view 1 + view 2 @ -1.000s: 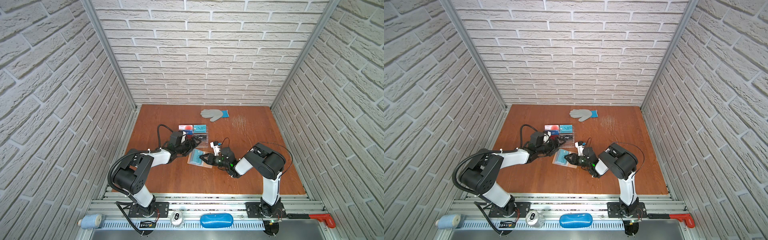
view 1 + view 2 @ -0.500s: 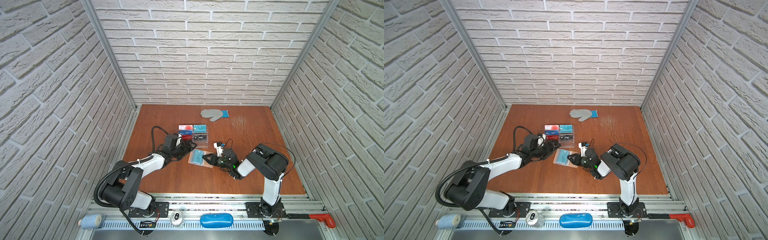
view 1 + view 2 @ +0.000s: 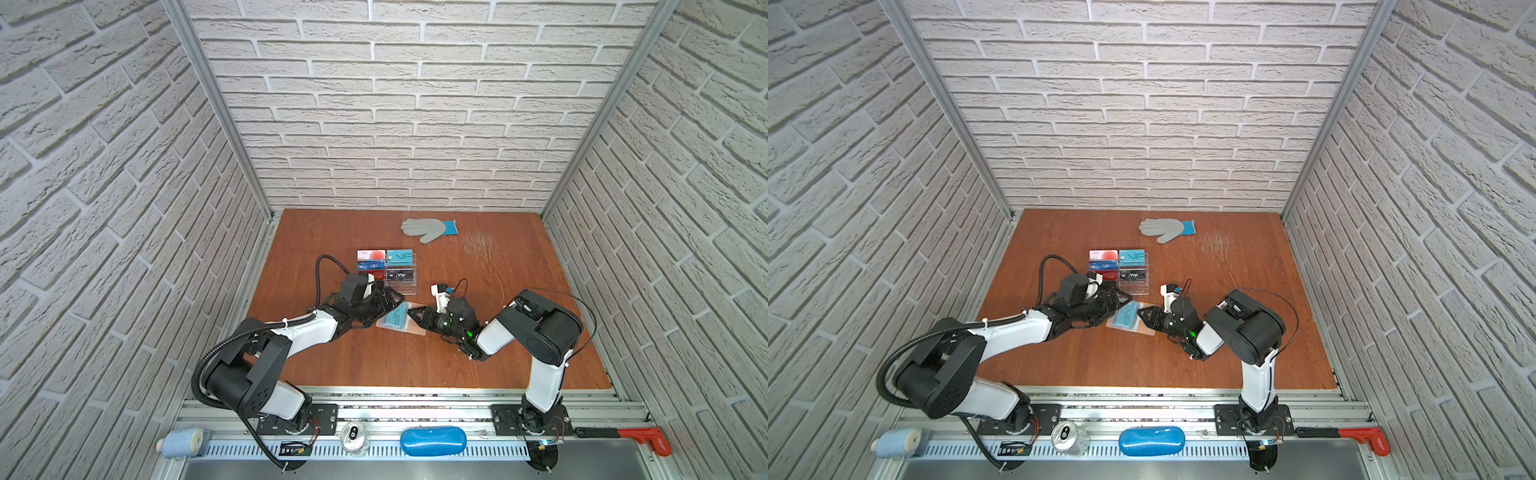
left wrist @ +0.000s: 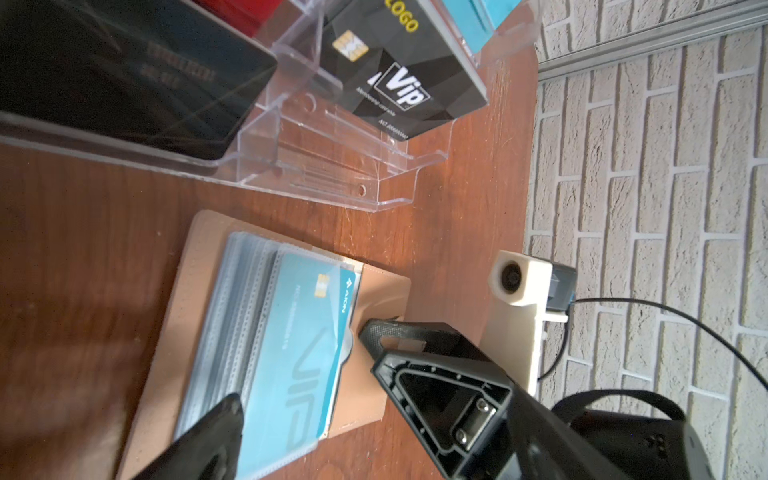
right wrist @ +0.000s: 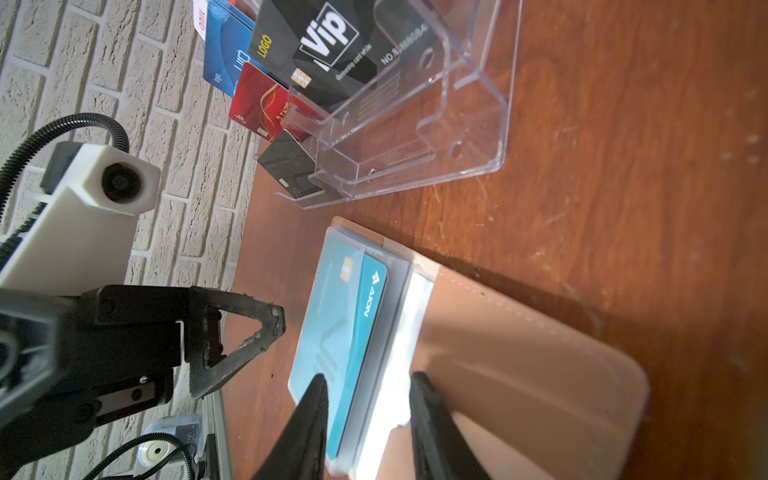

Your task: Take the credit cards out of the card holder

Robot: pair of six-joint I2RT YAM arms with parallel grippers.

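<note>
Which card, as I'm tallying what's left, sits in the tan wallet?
The teal VIP card lying flat in the top sleeve of the open card holder; the other cards stand in the clear acrylic stand.

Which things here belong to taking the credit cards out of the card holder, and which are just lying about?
Job: card holder, teal VIP card in its sleeve, clear acrylic stand holding other cards.
Lying about: grey glove, drink can, blue case, red-handled tool, blue roll.
</note>
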